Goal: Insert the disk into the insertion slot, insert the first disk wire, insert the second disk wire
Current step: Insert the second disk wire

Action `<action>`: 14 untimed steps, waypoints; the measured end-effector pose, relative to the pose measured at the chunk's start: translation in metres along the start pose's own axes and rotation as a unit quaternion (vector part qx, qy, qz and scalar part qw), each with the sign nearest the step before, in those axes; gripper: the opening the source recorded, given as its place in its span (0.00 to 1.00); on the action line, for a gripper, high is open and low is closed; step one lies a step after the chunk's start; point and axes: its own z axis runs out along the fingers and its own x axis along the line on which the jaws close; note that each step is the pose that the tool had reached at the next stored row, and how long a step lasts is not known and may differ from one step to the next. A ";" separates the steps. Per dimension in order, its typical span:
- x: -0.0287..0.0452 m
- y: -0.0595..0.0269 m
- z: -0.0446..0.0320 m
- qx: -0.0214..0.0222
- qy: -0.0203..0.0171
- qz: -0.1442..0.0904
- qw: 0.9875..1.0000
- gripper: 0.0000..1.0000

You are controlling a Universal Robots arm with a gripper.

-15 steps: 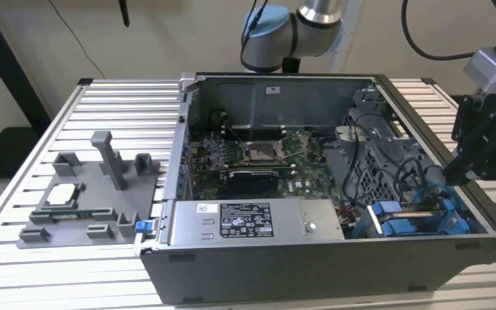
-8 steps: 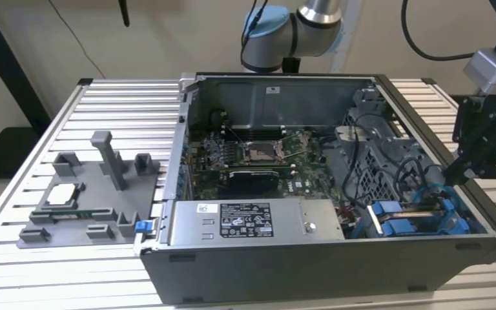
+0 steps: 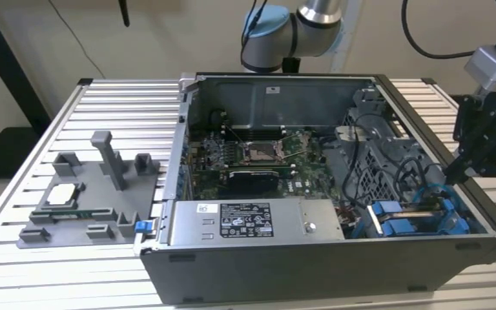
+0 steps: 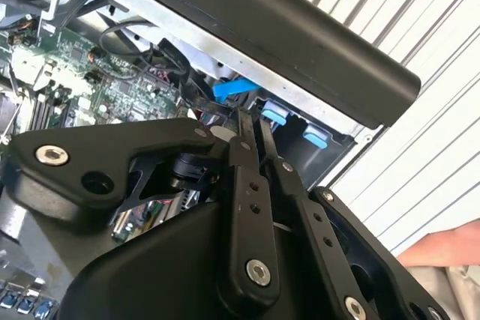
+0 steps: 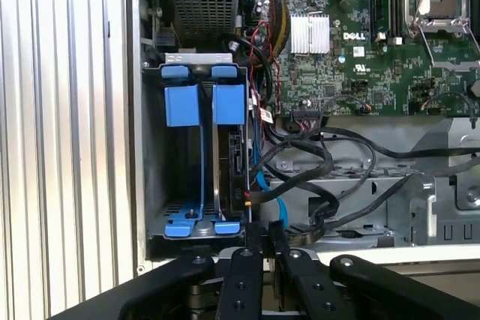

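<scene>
The black hand (image 5: 264, 234) hangs over the corner of the open computer case (image 3: 317, 258), its two slim fingers (image 4: 244, 177) pressed together side by side with the end of a black cable between them, so it looks closed on a disk wire. In both wrist views the fingertips reach down just past the near end of the drive cage. In the first wrist view, straight ahead of the fingertips, the insertion slot (image 5: 154, 170) sits as a narrow grey metal bay with blue tabs (image 5: 182, 104) at its far mouth and blue clips (image 5: 201, 226) at the end closest to the hand. The disk (image 5: 232, 166) already stands on edge inside this bay, its dark side showing beside the blue frame. A light blue cable (image 5: 271, 198) runs just beside the disk, close to the fingertips, and a bundle of black cables (image 5: 330, 177) loops off to the side over the grey metal floor.

The second wrist view catches the same blue tabs (image 4: 315, 137) beyond the fingertips, under the case's dark rim (image 4: 300, 35), plus a blue connector (image 4: 229, 88) just past the tips. Further out lies the green motherboard (image 5: 360, 65).

The exterior view gives what the wrist cameras cannot: the hand's body (image 3: 480, 145) over the case on the exterior view's right, the power-supply box (image 3: 248, 223), and, well away from the hand, a grey fixture (image 3: 93, 194) on the slatted tabletop (image 3: 24, 271).
</scene>
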 end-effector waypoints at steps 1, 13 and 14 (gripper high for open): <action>-0.0001 0.0015 -0.0020 0.000 0.000 0.000 1.000 0.00; -0.0002 0.0362 -0.0110 0.002 -0.003 0.003 1.000 0.00; -0.0001 0.0396 -0.0117 0.003 -0.003 0.003 1.000 0.00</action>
